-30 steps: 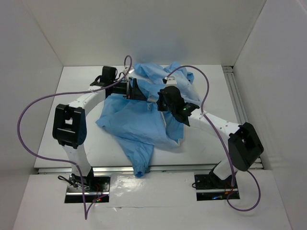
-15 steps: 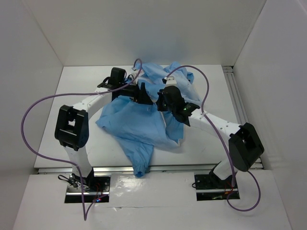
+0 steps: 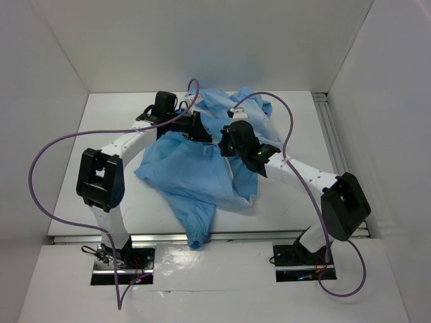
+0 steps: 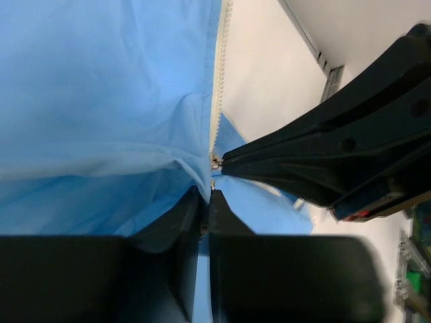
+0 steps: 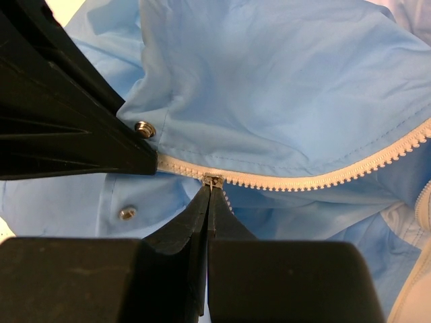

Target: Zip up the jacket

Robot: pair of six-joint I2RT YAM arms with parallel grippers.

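**Both grippers pinched on the zipper, mid-jacket**

The right gripper (image 5: 210,192) has its fingers pressed together with no gap. Their tips meet on the small metal slider (image 5: 213,180) of the zipper (image 5: 323,176). Just beside it, the left gripper (image 5: 151,161) is also closed flat, clamping the white zipper tape where the teeth end. In the left wrist view that gripper nips a fold of blue cloth right under the slider. The right one reaches in from the side, and the two tips are nearly touching.

From the slider a single row of white teeth runs off along the front edge, curving gently, with a stitched seam parallel to it. Two silver snaps (image 5: 143,126) sit in the cloth close to the left fingers.

The jacket (image 3: 188,175) is thin, soft, light sky-blue and heavily creased. It lies crumpled across the middle of the white table (image 3: 101,134). Both grippers are well up over its far-middle part, the left one (image 3: 199,130) just behind and beside the right (image 3: 225,145). More cloth is bunched toward the back wall. One sleeve (image 3: 195,232) trails forward and hangs over the table's near edge, between the two arm bases.
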